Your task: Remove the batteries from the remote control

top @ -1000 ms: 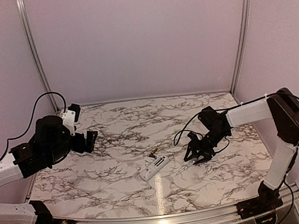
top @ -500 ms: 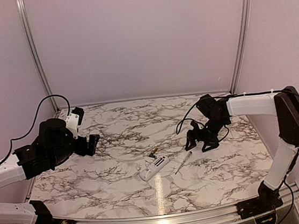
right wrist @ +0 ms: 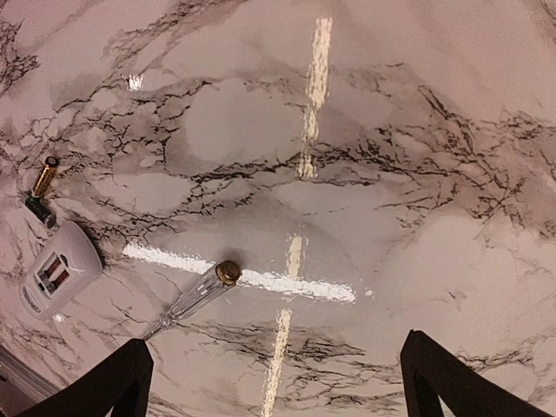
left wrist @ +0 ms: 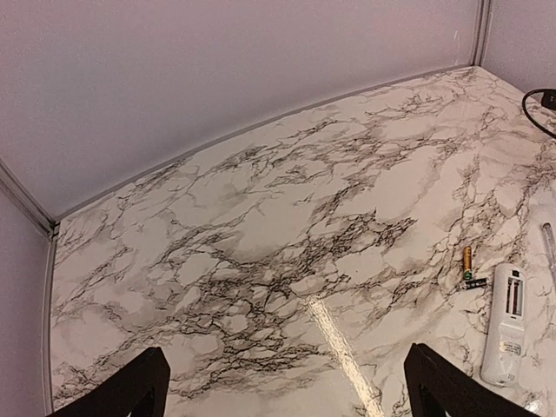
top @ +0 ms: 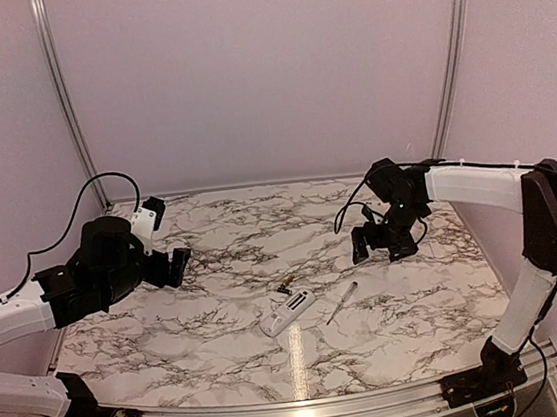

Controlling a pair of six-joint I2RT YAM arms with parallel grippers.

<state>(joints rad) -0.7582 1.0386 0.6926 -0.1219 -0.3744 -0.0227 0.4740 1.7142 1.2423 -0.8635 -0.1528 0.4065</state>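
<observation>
The remote control (top: pixel 287 311) lies on the counter (top: pixel 221 326), the batteries (top: pixel 288 289) out beside its far end. The right jaws have dropped the pen-like tool (top: pixel 341 303) near it, spread wide and lifted away; the left jaws stand wide, empty. Unloading looks done.

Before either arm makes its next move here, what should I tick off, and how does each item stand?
1. Right claw open with nothing between its fingers: ok.
2. Left claw open and empty, off to the left of the work: ok.
3. Tool lying flat on the table, apart from both claws and from the remote: ok.
4. Two batteries out on the table by the remote's far end, not inside it: ok.
5. Remote's compartment empty: cannot tell, the opening is too small to read.
6. Batteries at rest: ok; in reach of a claw: cannot tell.
</observation>
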